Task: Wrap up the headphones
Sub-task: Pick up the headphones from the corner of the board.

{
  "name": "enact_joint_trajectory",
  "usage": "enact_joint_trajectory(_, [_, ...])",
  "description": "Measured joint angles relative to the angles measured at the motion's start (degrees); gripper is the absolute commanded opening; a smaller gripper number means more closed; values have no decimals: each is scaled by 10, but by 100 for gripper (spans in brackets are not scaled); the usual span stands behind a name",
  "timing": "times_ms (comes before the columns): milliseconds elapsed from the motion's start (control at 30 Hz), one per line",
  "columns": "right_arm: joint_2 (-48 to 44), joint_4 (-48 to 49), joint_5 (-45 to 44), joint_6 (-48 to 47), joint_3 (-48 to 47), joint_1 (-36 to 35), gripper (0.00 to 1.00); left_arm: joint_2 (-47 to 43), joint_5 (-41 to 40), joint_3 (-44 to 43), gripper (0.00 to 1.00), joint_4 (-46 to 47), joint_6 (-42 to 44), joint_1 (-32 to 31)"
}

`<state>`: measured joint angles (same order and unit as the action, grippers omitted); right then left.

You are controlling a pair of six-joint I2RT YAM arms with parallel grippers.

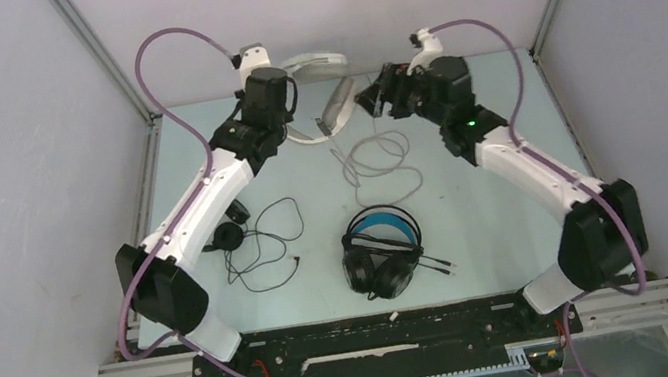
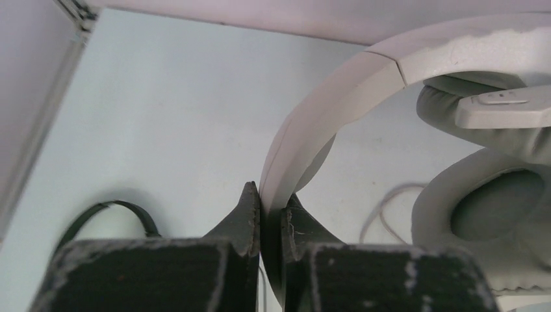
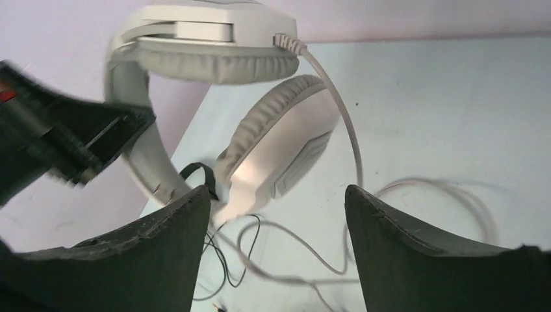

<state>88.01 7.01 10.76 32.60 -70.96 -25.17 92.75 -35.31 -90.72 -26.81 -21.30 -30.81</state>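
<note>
The white-grey over-ear headphones [image 1: 334,107] are held up at the back of the table. My left gripper [image 1: 297,121] is shut on their headband [image 2: 338,91]; the fingertips [image 2: 250,208] pinch the band from both sides. My right gripper [image 1: 373,99] is open and empty, just right of the ear cups [image 3: 286,143]. Their grey cord [image 1: 383,163] hangs down and lies in loops on the table, and it shows between my right fingers [image 3: 354,149]. The bulky black headphones with a blue-lined headband [image 1: 381,248] lie at the near centre. The small thin black headphones [image 1: 230,233] lie under the left arm.
The thin black cord [image 1: 269,249] of the small pair sprawls in loops left of centre. A short black cord end [image 1: 438,263] sticks out right of the bulky pair. The enclosure walls [image 1: 28,196] close in on the table at the back and both sides.
</note>
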Motion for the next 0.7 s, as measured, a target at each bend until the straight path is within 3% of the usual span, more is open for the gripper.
enact_joint_trajectory(333, [-182, -19, 137, -135, 30, 83, 79, -14, -19, -17, 0, 59, 144, 13])
enact_joint_trajectory(700, [-174, 3, 220, -181, 45, 83, 74, -88, 39, 0, 0, 188, 286, 13])
